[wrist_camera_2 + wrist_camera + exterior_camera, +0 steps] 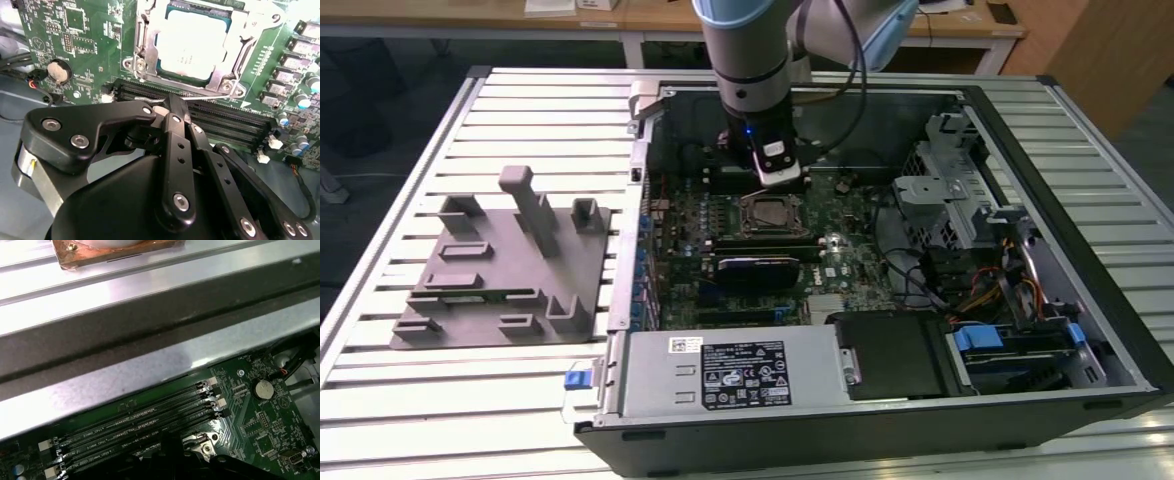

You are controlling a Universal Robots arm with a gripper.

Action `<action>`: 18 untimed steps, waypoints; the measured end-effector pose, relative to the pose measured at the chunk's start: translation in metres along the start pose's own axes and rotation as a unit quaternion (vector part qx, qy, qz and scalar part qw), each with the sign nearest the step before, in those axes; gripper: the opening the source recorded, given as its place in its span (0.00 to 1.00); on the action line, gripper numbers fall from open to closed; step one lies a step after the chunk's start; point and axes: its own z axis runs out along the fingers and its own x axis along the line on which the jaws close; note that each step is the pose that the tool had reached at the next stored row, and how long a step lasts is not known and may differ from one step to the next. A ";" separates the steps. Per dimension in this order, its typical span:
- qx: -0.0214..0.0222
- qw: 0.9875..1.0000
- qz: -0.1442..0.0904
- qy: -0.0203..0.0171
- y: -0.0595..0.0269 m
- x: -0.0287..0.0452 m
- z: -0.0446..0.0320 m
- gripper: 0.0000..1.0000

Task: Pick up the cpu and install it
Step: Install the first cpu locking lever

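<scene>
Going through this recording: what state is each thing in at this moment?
cpu: seated in the socket, not held.
pincer: shut, holding nothing, above the memory slots.
memory slots: empty.
computer case: side open, motherboard exposed.

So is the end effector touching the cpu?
Apart. In the second wrist view the cpu sits in its socket, top fully bare, while the end effector tip hangs over the memory slots beside it.

case walls [854, 440] ring motherboard [854, 250], top open
</scene>
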 end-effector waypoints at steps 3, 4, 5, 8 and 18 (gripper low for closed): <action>0.002 1.000 0.000 -0.004 -0.0005 0.0003 0.0021 0.11; 0.002 1.000 0.000 -0.005 -0.0006 0.0004 0.0029 0.11; 0.002 1.000 0.000 -0.005 -0.0005 0.0006 0.0035 0.11; 0.003 1.000 0.002 -0.006 0.0008 0.0014 0.0048 0.11; 0.013 1.000 0.003 -0.011 0.0063 0.0037 0.0102 0.11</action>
